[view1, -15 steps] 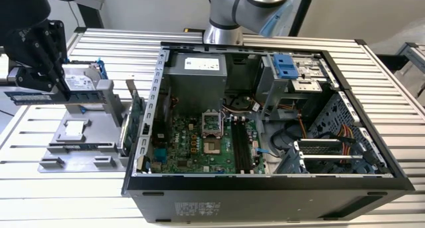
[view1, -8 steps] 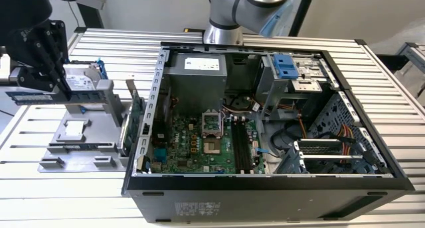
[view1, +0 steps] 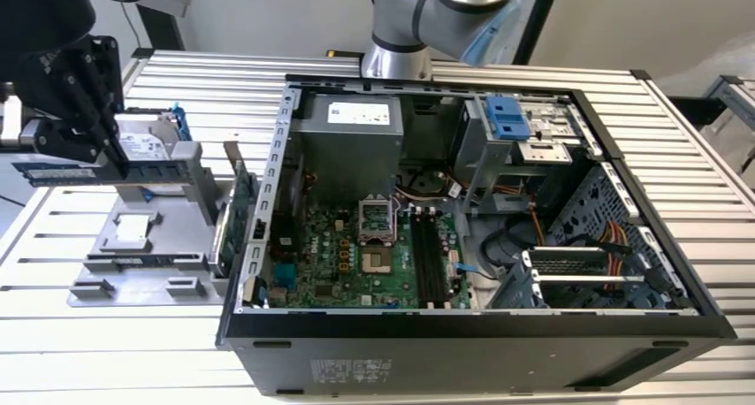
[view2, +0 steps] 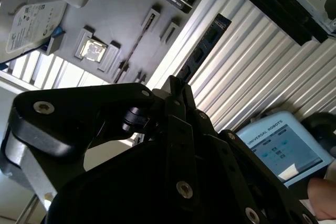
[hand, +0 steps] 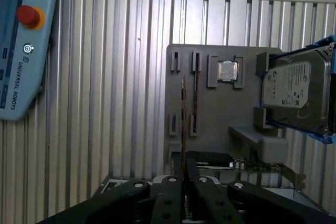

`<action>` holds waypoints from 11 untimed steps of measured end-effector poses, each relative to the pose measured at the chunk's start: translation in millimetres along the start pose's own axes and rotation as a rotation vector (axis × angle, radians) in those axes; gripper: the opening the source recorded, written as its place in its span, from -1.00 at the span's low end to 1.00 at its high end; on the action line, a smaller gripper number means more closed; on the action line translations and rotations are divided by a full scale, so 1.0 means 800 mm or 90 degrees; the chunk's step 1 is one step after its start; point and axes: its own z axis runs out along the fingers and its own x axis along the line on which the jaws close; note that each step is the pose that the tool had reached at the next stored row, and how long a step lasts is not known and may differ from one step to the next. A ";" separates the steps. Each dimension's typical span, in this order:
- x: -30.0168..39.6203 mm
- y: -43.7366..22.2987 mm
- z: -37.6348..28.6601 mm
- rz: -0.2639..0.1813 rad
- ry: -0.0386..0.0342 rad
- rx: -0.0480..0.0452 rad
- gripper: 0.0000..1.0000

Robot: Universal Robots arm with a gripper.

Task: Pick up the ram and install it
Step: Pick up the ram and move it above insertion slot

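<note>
Clamped jaws, ram (view1: 53,171) edgewise, clear above grey tray (view1: 159,246).

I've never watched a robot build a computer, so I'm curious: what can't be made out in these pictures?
Where the jaws meet the ram: second wrist view, hidden behind the black housing.
The ram's chips: first wrist view, the stick is seen edge-on.
The memory slots: exterior view, too small to judge their latches.
The arm: exterior view, cut off by the top edge.
</note>
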 end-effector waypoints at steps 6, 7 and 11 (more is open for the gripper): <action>-0.0001 -0.0019 0.0000 0.000 0.0000 0.0000 -1.00; -0.0001 -0.0024 0.0000 0.000 0.0000 0.0000 -1.00; -0.0002 -0.0045 -0.0001 0.000 0.0000 0.0000 -1.00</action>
